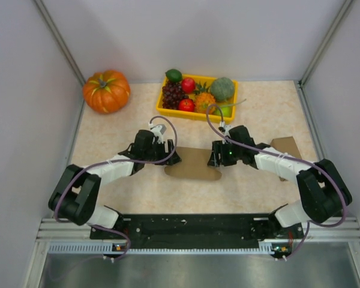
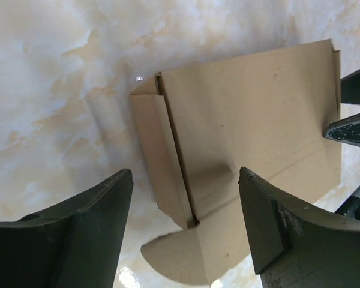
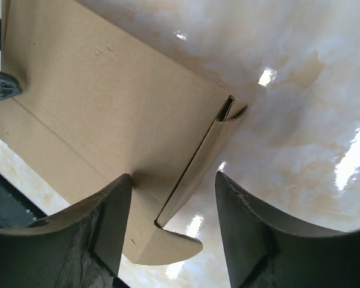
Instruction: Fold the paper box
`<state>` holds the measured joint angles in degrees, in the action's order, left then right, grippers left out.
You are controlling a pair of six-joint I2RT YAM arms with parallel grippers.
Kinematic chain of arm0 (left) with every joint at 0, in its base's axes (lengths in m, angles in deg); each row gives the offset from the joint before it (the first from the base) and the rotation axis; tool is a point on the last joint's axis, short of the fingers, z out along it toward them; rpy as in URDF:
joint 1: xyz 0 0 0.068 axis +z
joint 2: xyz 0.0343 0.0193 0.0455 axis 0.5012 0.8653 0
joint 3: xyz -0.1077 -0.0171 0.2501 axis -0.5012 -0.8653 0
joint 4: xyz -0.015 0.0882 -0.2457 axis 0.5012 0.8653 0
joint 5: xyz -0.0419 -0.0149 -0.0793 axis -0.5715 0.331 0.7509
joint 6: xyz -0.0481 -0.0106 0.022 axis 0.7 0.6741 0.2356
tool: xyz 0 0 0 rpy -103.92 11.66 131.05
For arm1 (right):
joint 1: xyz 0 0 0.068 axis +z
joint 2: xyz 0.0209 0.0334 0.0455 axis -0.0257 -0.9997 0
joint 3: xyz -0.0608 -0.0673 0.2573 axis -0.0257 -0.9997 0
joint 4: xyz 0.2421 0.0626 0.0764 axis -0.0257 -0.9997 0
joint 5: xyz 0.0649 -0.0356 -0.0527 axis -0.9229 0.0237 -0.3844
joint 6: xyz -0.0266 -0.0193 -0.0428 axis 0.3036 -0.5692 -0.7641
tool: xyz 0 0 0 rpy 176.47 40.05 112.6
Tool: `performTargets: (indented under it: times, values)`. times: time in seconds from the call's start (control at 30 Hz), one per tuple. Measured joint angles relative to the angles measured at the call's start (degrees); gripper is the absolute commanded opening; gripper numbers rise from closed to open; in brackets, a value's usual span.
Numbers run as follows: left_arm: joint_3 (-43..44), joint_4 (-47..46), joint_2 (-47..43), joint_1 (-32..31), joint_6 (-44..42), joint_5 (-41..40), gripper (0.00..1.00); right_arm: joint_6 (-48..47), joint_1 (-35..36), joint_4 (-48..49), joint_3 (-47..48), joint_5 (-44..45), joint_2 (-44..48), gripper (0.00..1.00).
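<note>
At the middle of the table the flat paper box lies between our grippers. Our left gripper hangs over its left end, jaws wide astride the folded flap, grasping nothing. Our right gripper straddles the right end likewise, released. Another cardboard piece lies by the right edge. Farther back sit a fruit tray at the far edge and a pumpkin in the far-left corner.

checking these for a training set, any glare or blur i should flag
Right wrist: bright glare patches on the table, near fingers slightly soft. Left wrist: a few small highlights by the cardboard box, fingers soft too. Top external: even light, sharp, no hot spots.
</note>
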<state>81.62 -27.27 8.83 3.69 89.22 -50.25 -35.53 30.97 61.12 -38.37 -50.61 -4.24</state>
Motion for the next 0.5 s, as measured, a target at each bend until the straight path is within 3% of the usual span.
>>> performTargets:
  times: [0.2, 0.37, 0.5]
  values:
    - [0.2, -1.5, 2.5, 1.4, 1.3, 3.2, 0.84, 2.2, -4.3, 4.4, -0.4, -5.9, -2.2, 0.31]
    - [0.2, -2.3, 1.4, 3.1, 2.5, 6.5, 0.84, 4.7, -9.8, 10.4, -4.4, -11.1, -2.3, 0.24]
    - [-1.1, -4.0, 1.3, 3.8, 5.0, 8.7, 0.86, 7.2, -13.7, 15.8, -7.8, -16.5, -3.0, 0.24]
